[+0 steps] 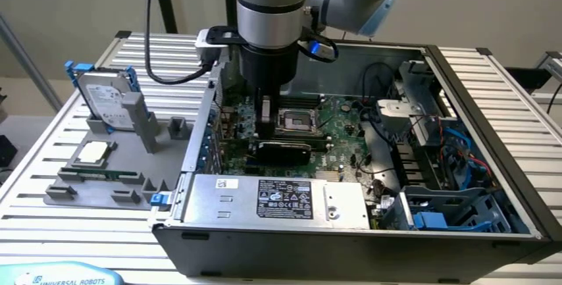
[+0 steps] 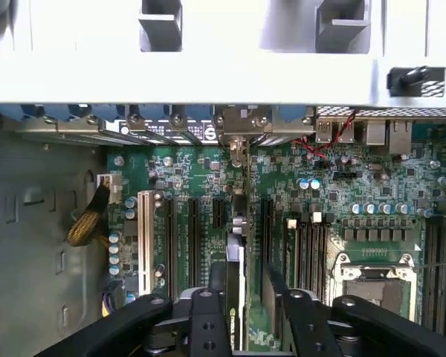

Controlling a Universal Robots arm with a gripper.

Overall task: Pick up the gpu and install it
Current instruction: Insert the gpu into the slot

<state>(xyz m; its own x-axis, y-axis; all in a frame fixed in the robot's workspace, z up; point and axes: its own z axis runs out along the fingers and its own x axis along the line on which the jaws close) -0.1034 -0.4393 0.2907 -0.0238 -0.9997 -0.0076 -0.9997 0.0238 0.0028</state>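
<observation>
Gripping the gpu edge-on between its black fingers, the gripper hung low inside the open computer case, the card standing upright over the expansion slots of the motherboard.

In my judgement the main risk was misalignment: if the card's edge sat beside its slot rather than in it, pressing down would flex the board or chip the connector. Its metal bracket also had to meet the rear opening; a tilt there could jam it.

Around it, in the exterior view, the CPU socket lay just at 3 o'clock of the gripper, and loose cables at 2 o'clock. At 9 o'clock, outside the case, a grey holder carried the hard drive and memory stick, well apart.
</observation>
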